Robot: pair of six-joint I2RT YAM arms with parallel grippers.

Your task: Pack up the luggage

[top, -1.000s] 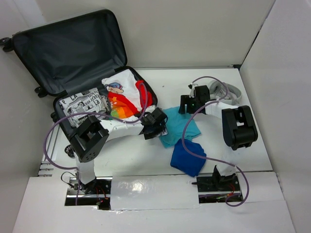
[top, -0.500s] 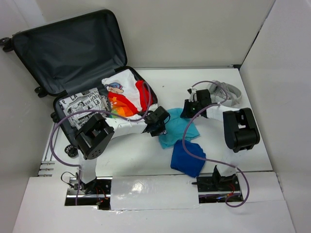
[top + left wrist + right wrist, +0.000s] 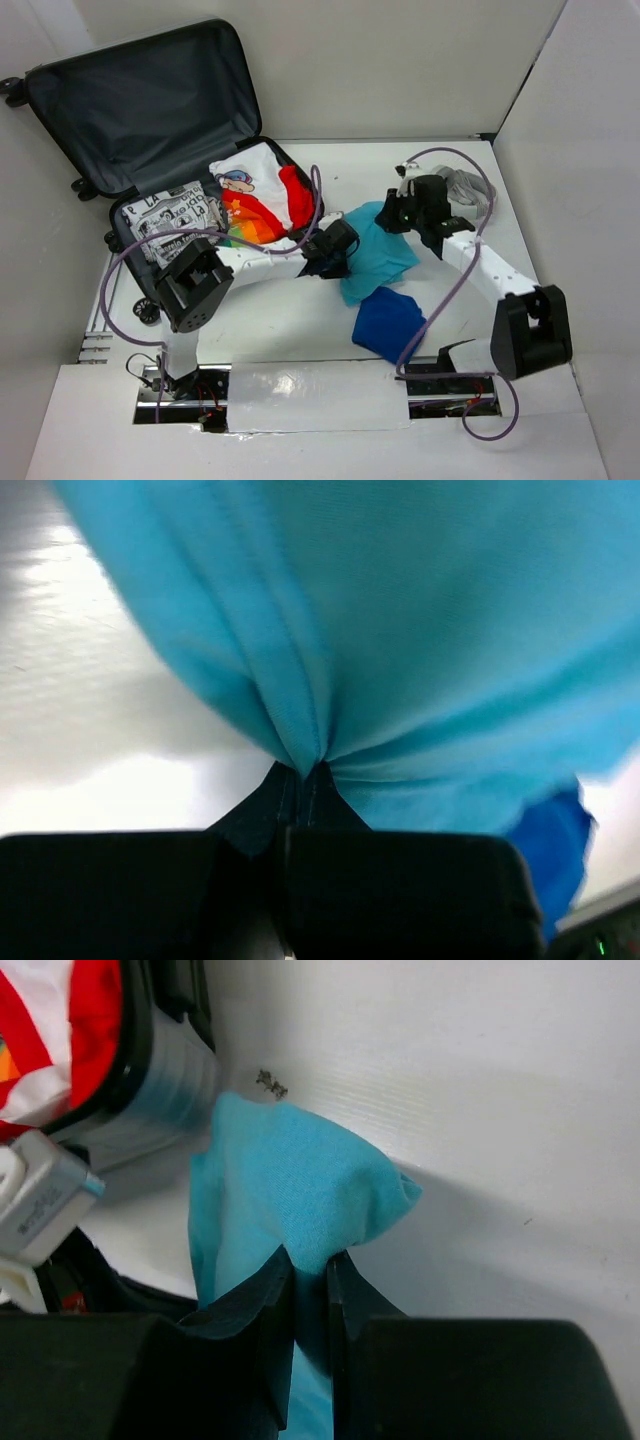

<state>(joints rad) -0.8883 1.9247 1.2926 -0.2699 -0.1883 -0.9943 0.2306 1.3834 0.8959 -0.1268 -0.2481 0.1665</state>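
The luggage [image 3: 140, 110] lies open at the back left, its lid leaning on the wall. Inside are a white printed shirt [image 3: 255, 195] and a black-and-white patterned cloth [image 3: 170, 220]. A turquoise cloth [image 3: 385, 255] is stretched between both grippers just right of the luggage. My left gripper [image 3: 338, 248] is shut on its near-left edge, the fabric [image 3: 420, 630] bunching at the left gripper [image 3: 302, 772]. My right gripper [image 3: 398, 213] is shut on the far corner; its wrist view shows the cloth [image 3: 290, 1190] pinched in the right gripper [image 3: 310, 1260], beside the luggage shell [image 3: 170, 1090].
A dark blue folded cloth [image 3: 385, 322] lies on the table near the front, under the right arm's cable, and it shows too in the left wrist view [image 3: 555, 850]. A grey garment [image 3: 468, 185] sits at the back right. White walls close the table in.
Both grippers have shut on the turquoise cloth, and the right one has raised its corner. The right arm's elbow has swung to the near right.
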